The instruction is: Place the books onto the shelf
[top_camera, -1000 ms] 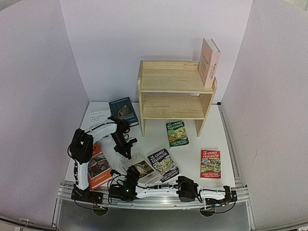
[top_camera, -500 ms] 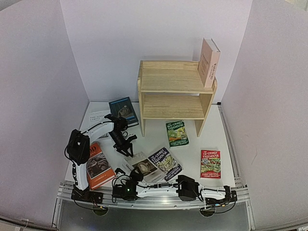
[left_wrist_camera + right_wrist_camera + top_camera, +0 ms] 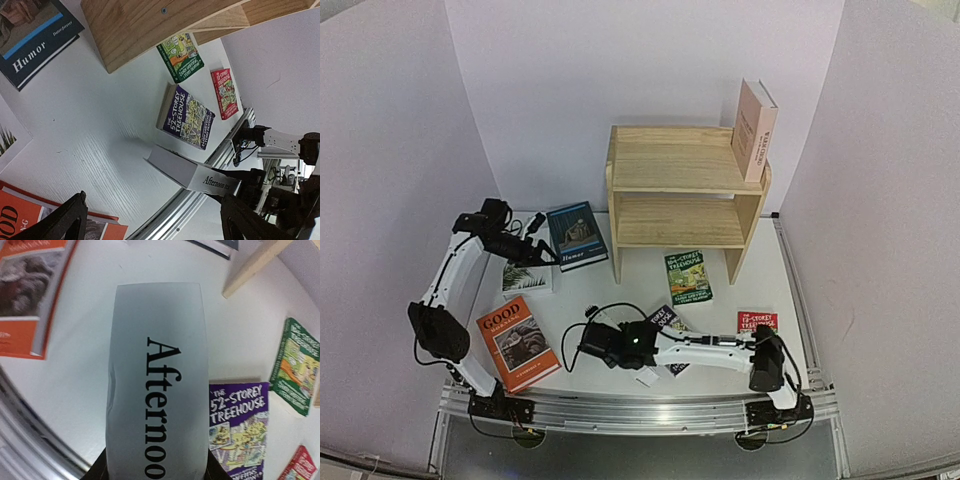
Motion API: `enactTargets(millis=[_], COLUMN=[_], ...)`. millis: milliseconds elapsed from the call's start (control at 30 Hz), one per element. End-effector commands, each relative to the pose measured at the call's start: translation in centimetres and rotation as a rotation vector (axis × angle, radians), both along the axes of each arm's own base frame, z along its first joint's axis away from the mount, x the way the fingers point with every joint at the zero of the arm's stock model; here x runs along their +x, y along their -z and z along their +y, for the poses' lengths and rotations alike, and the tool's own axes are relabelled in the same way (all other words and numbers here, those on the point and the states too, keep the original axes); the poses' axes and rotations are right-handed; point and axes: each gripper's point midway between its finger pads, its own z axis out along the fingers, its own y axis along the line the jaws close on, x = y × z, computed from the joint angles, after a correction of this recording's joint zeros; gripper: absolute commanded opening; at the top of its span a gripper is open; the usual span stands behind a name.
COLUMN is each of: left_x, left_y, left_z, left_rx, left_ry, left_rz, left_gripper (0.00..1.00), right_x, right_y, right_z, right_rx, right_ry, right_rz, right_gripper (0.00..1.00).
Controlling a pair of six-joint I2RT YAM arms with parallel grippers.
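Note:
My right gripper (image 3: 157, 467) is shut on the spine of a white book (image 3: 157, 365) lettered "Afternoon tea" (image 3: 192, 172), held on edge just above the table near the front rail. My left gripper (image 3: 155, 225) hangs open and empty at the back left (image 3: 525, 232). On the table lie the blue "Humor" book (image 3: 577, 235), the orange "GOOD" book (image 3: 517, 343), another white book (image 3: 525, 272), and green (image 3: 688, 276), dark (image 3: 187, 116) and red (image 3: 758, 322) Treehouse paperbacks. The pale wooden shelf (image 3: 680, 185) carries one upright book (image 3: 754, 128) on its top right.
White walls close in the table on the left, back and right. A metal rail (image 3: 640, 412) runs along the front edge. The right arm's forearm (image 3: 710, 350) lies across the dark paperback.
The left gripper opened and its arm swung up and back to the far left. The right arm came off the front rail, and its gripper closed on the white book and lifted it on edge.

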Motion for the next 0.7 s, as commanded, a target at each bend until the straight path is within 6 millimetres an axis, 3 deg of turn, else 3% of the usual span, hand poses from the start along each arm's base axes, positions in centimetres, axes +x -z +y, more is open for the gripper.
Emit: enactTargets(millis=[0,167,333,400,533,667], left_x=[-0.6,-0.9,-0.4,-0.4,-0.5,-0.5], left_y=[-5.0,-7.0,-7.6,-7.7,-7.9,-8.1], left_z=[1.8,3.1,3.6,3.7,4.0,4.4], left_rx=[-0.091,-0.080,-0.054,-0.047,-0.032,-0.016], left_ry=[-0.059,-0.075,-0.106,-0.108,-0.109,-0.136], left_rz=[-0.199,-0.284,-0.351,-0.361,-0.406,-0.456], left_gripper=[0.93,0.93,0.93,0.93,0.93,0.94], right_x=[-1.1,0.0,0.1,0.3,1.2,2.8], right_y=[-11.2,-21.7,-33.7,-39.2,-48.0,-53.2], right_z=[4.8,4.5,2.8,1.1,-3.6,-8.4], right_rx=[0.498,0.722,0.885,0.958,1.012,0.952], right_ry=[-0.217,-0.331,-0.467,-0.482,-0.450,-0.328], right_rz=[0.172,0.095,-0.133,-0.279,-0.685,-1.096], right_gripper=[0.20,0.20,0.20,0.20,0.18,0.12])
